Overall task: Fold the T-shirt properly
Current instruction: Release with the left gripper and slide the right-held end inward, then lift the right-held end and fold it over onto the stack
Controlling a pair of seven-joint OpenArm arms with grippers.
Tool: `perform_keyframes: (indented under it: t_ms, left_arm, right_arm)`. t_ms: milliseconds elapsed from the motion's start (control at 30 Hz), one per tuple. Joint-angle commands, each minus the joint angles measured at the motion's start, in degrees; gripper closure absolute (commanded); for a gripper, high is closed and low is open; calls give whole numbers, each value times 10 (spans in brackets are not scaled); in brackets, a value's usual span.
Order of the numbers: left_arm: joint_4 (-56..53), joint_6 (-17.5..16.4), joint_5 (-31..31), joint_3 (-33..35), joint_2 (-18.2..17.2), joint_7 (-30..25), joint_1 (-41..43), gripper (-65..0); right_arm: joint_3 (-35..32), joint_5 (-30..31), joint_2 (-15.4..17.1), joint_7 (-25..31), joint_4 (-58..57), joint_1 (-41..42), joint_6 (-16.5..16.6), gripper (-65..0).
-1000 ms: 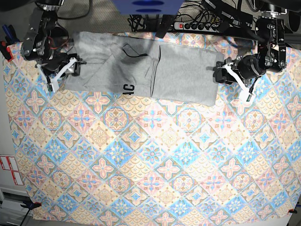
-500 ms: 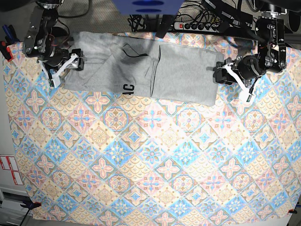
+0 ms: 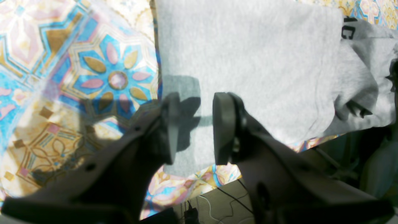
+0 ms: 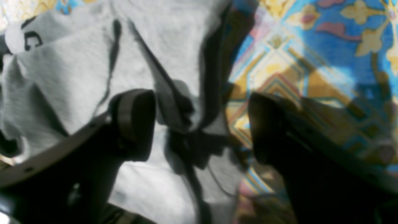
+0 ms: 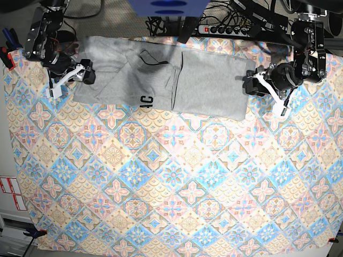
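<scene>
Roughly, from the left wrist view first: the left gripper [image 3: 194,127] is seen half-parted, its pads straddling the near edge of the T-shirt [image 3: 248,68], which lies flat on the tablecloth [image 3: 77,77]. Whether cloth is actually pinched cannot be told; a gap shows between the pads.

Right wrist view: the right gripper [image 4: 199,124] is spread wide, released, with a bunched fold of the T-shirt [image 4: 77,74] between and below its fingers, nothing gripped.

Base view: the T-shirt [image 5: 209,80] is laid as a long band along the far edge of the tablecloth [image 5: 171,187], partly folded, black lettering [image 5: 146,100] peeking at its front edge. Left gripper [image 5: 252,84] sits at one short end, right gripper [image 5: 86,74] at the other.

For the step judged in hand, both ends should be pinched at matching corners, through all layers, so the next fold lands square and the loose flap is not dragged.
</scene>
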Motion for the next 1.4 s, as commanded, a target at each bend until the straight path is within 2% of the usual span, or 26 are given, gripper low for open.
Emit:
perform_keyframes:
  t_ms: [0, 167, 467, 533, 700, 900, 1033, 1233, 1367]
  left_arm:
    - [9, -2, -9, -4, -8, -8, -2, -186]
    - [9, -2, -9, -4, -8, -8, -1, -186]
    - [9, -2, -9, -5, -8, -8, 0, -186]
    - [9, -2, -9, -5, -8, -8, 0, -186]
    - [9, -3, -9, -5, -8, -8, 1, -186]
    - [9, -3, -9, -7, -8, -8, -1, -186]
    - [11, -3, -10, -7, -8, -8, -3, -186]
    - [11, -3, -10, -31, 4, -8, -2, -186]
    - [11, -3, -10, -46, 7, -7, 0, -186]
  right_arm:
    - [-6, 6, -4, -28, -2, -10, 3, -403]
    - [-11, 33, -4, -30, -2, -21, 3, -313]
    - [-78, 38, -3, -31, -2, -23, 3, -278]
    - [-83, 38, -3, -31, -2, -23, 3, -214]
    - [-80, 38, -3, -29, -3, -23, 3, -7]
    - [-19, 35, -3, -29, 0, -18, 3, -1]
    - [22, 34, -3, -29, -1, 27, 3, -1]
    - [56, 32, 0, -30, -4, 89, 3, -1]
    - [47, -12, 9, -31, -24, 130, 3, -1]
